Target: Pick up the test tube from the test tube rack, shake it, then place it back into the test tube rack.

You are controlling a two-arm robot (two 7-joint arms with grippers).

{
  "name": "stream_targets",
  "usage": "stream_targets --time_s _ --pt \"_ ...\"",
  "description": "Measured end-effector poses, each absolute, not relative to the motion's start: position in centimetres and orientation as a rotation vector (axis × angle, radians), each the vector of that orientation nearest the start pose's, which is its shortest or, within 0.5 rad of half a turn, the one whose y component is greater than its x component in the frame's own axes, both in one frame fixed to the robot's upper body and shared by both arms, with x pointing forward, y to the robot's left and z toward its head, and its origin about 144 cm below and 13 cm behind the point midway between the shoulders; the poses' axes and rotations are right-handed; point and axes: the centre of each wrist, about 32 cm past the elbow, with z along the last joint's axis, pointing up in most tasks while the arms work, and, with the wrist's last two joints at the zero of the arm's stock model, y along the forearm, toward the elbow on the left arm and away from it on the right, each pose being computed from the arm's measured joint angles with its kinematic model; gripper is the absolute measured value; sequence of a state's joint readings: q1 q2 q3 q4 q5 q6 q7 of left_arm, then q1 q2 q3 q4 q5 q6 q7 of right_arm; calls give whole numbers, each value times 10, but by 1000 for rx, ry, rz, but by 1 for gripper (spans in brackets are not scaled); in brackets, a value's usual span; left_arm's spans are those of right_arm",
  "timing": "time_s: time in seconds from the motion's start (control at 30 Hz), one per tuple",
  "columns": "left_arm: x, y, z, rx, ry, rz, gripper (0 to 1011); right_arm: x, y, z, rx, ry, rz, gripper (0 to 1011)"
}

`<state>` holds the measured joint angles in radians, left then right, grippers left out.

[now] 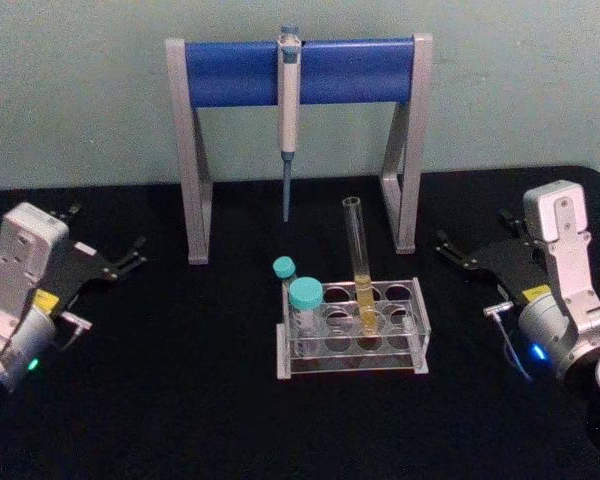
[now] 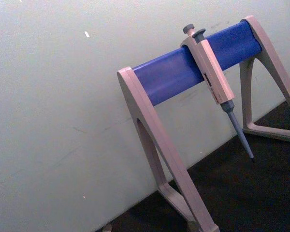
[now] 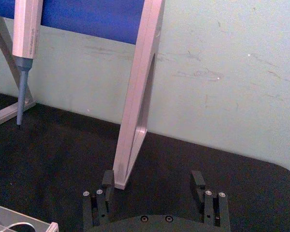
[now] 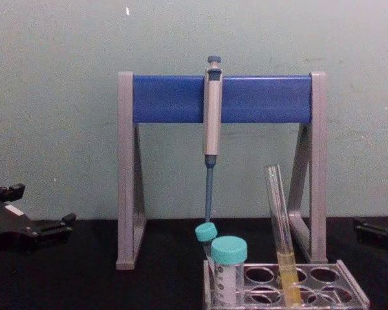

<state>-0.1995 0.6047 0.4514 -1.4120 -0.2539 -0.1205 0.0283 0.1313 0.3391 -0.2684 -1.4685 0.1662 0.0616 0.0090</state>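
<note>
Pre-grasp — both arms parked.
Test tube [image 1: 360, 262] stands tilted in test tube rack [image 1: 417, 330]; right gripper [image 1: 458, 253] and left gripper [image 1: 120, 262] spread, empty — approach clear.

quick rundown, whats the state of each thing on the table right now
long clear glass test tube: uncapped, standing in rack, yellow liquid at bottom
clear plastic test tube rack: flat on table
teal-capped tubes: capped, in rack
grey-blue pipette: hanging on stand
left end effector: open, empty
right end effector: open, empty
</note>
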Motion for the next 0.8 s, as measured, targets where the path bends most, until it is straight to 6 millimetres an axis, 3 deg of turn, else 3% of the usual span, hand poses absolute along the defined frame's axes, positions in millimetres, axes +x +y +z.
stream_targets --time_s 0.8 --pt "489 310 1140 304 -285 1248 1001 487 -256 1143 -232 -83 -1339 1000"
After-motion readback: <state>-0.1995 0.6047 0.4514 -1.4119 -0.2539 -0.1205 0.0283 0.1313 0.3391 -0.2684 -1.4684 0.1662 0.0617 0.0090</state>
